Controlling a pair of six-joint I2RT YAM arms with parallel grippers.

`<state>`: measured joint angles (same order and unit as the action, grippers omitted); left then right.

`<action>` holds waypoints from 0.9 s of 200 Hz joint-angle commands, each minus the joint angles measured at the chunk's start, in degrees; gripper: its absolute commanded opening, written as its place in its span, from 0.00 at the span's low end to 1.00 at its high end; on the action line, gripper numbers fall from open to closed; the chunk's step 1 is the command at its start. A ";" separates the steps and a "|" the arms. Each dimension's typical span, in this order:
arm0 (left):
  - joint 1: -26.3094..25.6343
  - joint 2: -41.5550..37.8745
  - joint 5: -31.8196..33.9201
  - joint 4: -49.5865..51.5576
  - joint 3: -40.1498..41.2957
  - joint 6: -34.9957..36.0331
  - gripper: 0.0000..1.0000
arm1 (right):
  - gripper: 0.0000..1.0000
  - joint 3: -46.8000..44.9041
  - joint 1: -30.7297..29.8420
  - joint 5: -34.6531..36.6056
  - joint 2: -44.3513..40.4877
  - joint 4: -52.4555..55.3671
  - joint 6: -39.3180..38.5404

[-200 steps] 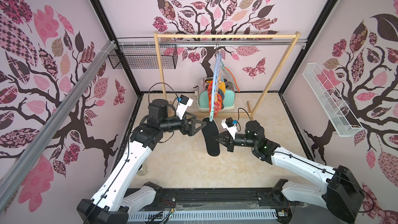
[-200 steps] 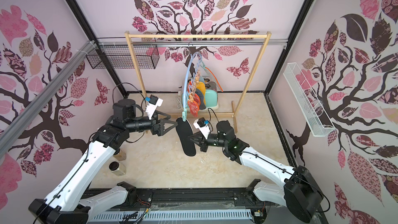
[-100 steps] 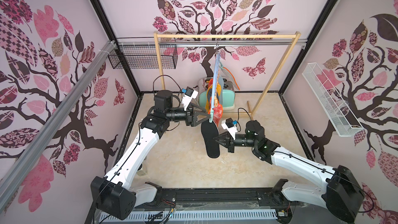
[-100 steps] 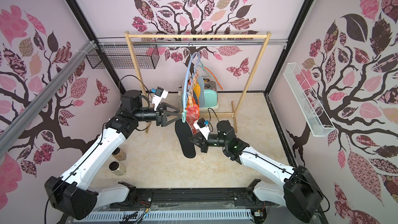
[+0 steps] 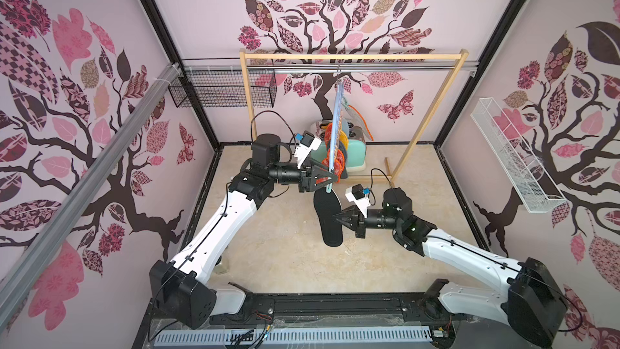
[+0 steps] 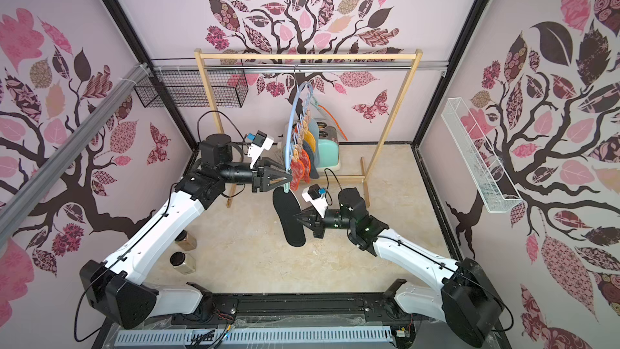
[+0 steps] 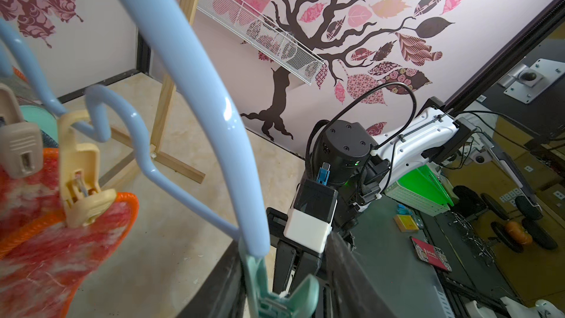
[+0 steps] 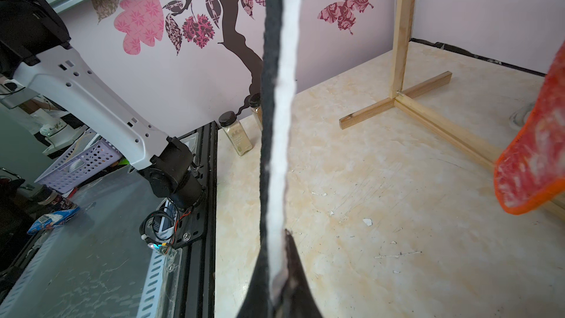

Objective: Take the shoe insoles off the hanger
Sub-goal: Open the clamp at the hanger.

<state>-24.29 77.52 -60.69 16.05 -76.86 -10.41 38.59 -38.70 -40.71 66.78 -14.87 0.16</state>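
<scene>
Nearest, the black insole (image 5: 323, 206) is pinched at its edge by the right claw (image 5: 335, 217), yet it still hangs from the teal pin (image 7: 269, 289) at the hanger's (image 7: 201, 87) near end. The left claw (image 5: 330, 181) is set around that pin; it is still closing and not yet squeezing it. Farther back, the other insoles (image 6: 300, 167) remain pinned, and none is seen on the bench (image 5: 285, 263), so the task is judged barely begun.

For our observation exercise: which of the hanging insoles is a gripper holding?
The black insole, pinched by the right gripper; the red-orange ones hang free.
</scene>
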 commanded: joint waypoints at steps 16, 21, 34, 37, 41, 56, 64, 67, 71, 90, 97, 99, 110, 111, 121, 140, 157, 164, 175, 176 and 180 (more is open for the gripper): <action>-0.05 -0.91 -0.44 -0.64 0.91 0.66 0.53 | 0.00 -0.10 0.45 0.06 -1.13 -0.66 -0.08; -0.01 -1.20 -0.63 -0.35 1.14 1.27 0.57 | 0.00 -0.18 0.45 0.08 -1.21 -0.68 -0.08; -0.05 -1.89 -0.53 -0.12 2.11 2.14 0.62 | 0.00 -0.26 0.52 0.10 -1.22 -0.64 -0.07; 0.03 -2.07 -0.56 -0.27 2.33 2.13 0.62 | 0.00 -0.22 0.54 0.10 -1.20 -0.67 -0.12; 0.05 -2.32 -0.56 -0.41 2.70 2.15 0.62 | 0.00 -0.19 0.55 0.10 -1.19 -0.70 -0.08; 0.04 -2.79 -0.68 -0.92 3.39 2.15 0.58 | 0.00 -0.18 0.55 0.02 -1.15 -0.67 -0.08; 0.04 -2.88 -0.75 -0.93 3.50 2.15 0.55 | 0.00 -0.20 0.57 -0.07 -1.13 -0.64 -0.08; 0.05 -2.94 -0.61 -0.94 3.47 2.15 0.53 | 0.00 -0.18 0.60 -0.07 -1.13 -0.62 -0.07; 0.06 -2.98 -0.54 -0.94 3.55 2.23 0.51 | 0.00 -0.18 0.62 -0.07 -1.13 -0.64 -0.09; 0.13 -3.22 0.11 -1.10 3.68 2.49 0.43 | 0.00 -0.36 0.58 -0.16 -1.04 -0.81 -0.09; 0.17 -3.25 0.18 -1.42 3.73 2.33 0.37 | 0.00 -0.44 0.70 -0.16 -1.05 -0.79 -0.03; 0.18 -3.25 0.16 -1.45 3.73 2.33 0.34 | 0.00 -0.38 0.72 -0.16 -1.00 -0.88 -0.06; 0.27 -3.37 0.65 -1.64 3.76 2.32 0.21 | 0.00 -0.40 0.73 -0.24 -0.89 -0.91 0.06; 0.24 -3.35 0.70 -1.68 3.75 2.32 0.20 | 0.00 -0.38 0.73 -0.25 -0.88 -0.89 0.04; 0.30 -3.34 1.29 -1.95 3.80 2.15 0.09 | 0.00 -0.27 0.73 -0.34 -0.87 -0.93 0.03; 0.67 -3.34 1.51 -2.94 3.97 1.52 0.05 | 0.00 -0.27 0.66 -0.34 -0.69 -0.95 0.02; 0.76 -3.15 2.00 -3.57 4.08 0.84 0.00 | 0.00 -0.27 0.73 -0.17 -0.44 -0.86 0.17; 0.83 -3.07 2.57 -3.62 4.03 0.68 0.00 | 0.00 -0.27 0.82 -0.03 -0.25 -0.86 0.20; 1.07 -3.01 3.23 -3.64 3.94 0.40 0.00 | 0.00 -0.31 0.81 0.41 0.15 -0.69 0.42; 1.08 -3.00 3.22 -3.65 3.97 0.35 0.00 | 0.00 -0.29 0.77 0.48 0.21 -0.69 0.44; 1.23 -2.99 3.21 -3.66 3.90 0.31 0.00 | 0.00 -0.42 0.74 0.69 0.39 -0.52 0.53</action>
<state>-23.66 75.35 -58.50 14.00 -73.03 -9.43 38.46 -38.33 -40.66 66.76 -15.07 0.19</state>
